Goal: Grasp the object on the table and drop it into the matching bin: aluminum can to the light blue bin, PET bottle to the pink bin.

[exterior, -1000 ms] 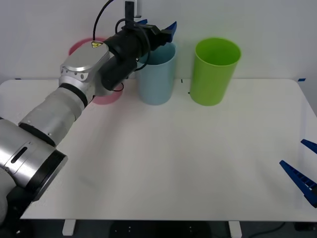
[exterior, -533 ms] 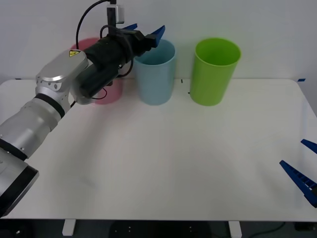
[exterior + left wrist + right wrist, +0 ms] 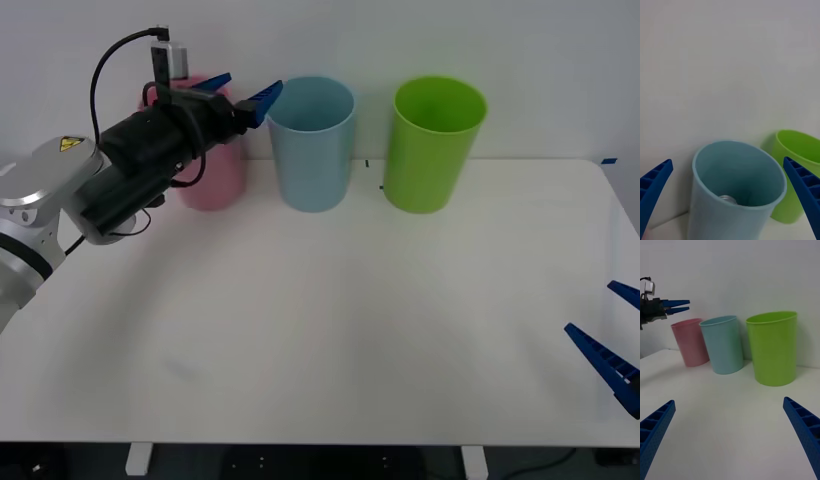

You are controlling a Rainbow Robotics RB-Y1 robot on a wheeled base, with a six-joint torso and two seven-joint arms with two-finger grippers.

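Left tool (image 3: 240, 92) drawn back open from tall pale blue plastic bin (image 3: 313, 145), small silver-topped can (image 3: 727, 199) lying inside; right tool (image 3: 612, 345) parked open.

I see aluminum can (image 3: 727, 199) inside light blue bin (image 3: 313, 143), silver top showing. Pink bin (image 3: 213, 165) upright beside it on white surface (image 3: 350, 320).

Aluminum can (image 3: 727, 199) lies inside the light blue bin (image 3: 715, 195).

A pink bin (image 3: 212, 180), a light blue bin (image 3: 314, 150) and a lime green bin (image 3: 432, 150) stand on the white table (image 3: 330, 330).
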